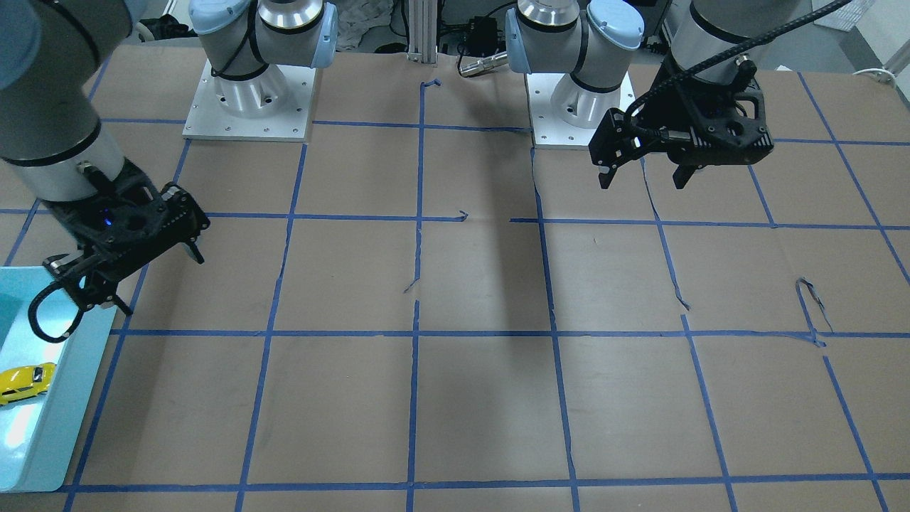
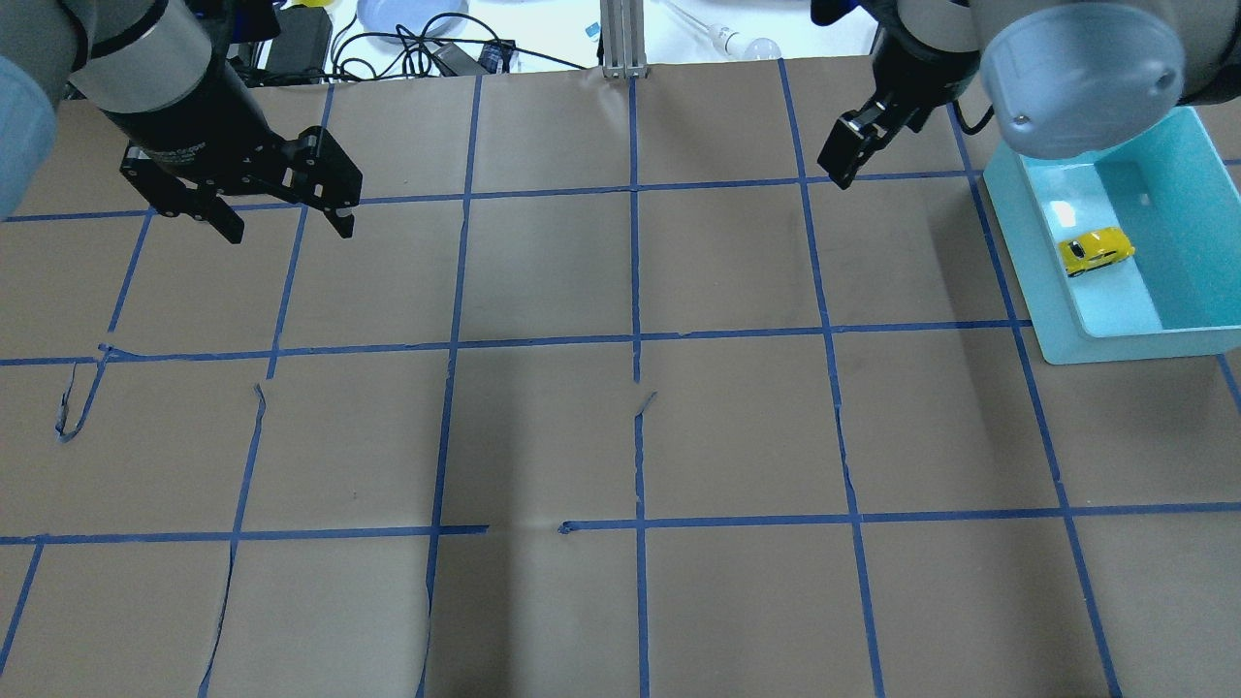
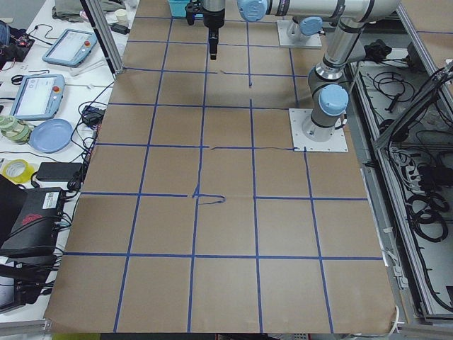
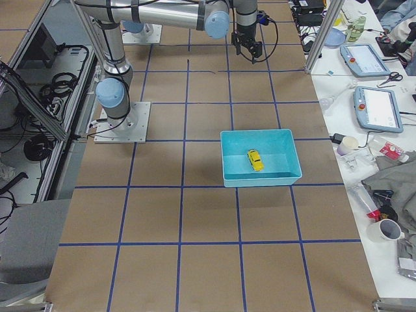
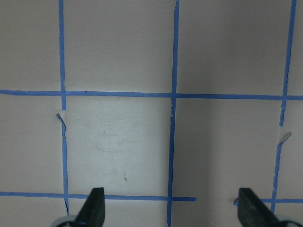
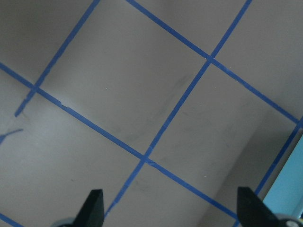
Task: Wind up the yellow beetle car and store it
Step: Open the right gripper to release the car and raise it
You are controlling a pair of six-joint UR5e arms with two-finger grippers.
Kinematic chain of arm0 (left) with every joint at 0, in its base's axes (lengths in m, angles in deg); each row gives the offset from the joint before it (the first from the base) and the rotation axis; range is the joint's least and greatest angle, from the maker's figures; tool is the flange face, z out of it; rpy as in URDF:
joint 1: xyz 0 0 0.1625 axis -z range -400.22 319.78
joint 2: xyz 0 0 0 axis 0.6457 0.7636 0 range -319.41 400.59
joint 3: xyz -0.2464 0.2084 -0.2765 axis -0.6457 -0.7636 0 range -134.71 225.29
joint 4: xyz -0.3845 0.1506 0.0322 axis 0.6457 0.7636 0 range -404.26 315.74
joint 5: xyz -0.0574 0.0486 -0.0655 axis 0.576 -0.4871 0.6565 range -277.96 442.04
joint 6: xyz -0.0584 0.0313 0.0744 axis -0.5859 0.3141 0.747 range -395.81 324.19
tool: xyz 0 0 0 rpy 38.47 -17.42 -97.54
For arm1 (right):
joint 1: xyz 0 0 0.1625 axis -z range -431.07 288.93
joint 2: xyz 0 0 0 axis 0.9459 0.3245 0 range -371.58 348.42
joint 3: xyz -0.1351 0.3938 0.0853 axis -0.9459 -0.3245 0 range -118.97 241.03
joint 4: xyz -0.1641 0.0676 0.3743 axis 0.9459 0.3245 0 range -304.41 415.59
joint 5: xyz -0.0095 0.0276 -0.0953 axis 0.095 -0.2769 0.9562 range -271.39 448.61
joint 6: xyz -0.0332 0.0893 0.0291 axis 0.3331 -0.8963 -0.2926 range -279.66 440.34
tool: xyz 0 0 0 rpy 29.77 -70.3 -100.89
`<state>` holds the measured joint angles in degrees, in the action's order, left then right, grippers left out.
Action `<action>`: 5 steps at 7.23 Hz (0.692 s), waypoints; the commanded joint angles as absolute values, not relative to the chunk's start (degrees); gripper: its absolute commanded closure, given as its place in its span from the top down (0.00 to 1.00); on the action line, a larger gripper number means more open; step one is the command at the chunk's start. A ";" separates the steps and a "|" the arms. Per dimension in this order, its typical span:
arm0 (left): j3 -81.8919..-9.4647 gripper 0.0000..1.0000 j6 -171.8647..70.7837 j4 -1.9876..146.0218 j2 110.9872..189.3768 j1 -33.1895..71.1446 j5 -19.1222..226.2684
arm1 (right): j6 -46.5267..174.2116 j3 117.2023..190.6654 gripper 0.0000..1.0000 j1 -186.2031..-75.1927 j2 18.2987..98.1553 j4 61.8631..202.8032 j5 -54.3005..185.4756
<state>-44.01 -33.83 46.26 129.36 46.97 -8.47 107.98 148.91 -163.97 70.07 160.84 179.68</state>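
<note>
Two end effectors released, car (image 2: 1096, 250) in bin (image 2: 1115, 346).
Car lies on the bin floor at the surface's (image 2: 630, 436) right end, so storing looks done; left end effector (image 2: 289, 231) hangs well apart, right end effector (image 6: 173, 213) near the bin, both spread and empty, nothing left to hold.

Cut by the front view's left edge: bin (image 1: 50, 434), one end of car (image 1: 27, 382). Hidden overhead behind the right elbow (image 2: 1076, 73): part of bin's far end. Too small anywhere to make out: car's wheels, underside. Cropped to bare fingertips in the wrist views: left hand (image 5: 173, 210), right hand too.
</note>
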 commanded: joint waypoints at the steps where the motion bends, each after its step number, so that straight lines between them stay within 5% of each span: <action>1: -44.01 1.00 -33.35 46.27 129.36 46.97 -8.57 | 85.61 148.57 1.00 -165.64 69.98 160.53 179.75; 5: -44.01 1.00 -33.26 46.26 129.36 46.97 -8.66 | 77.44 146.54 1.00 -164.23 70.95 152.09 180.46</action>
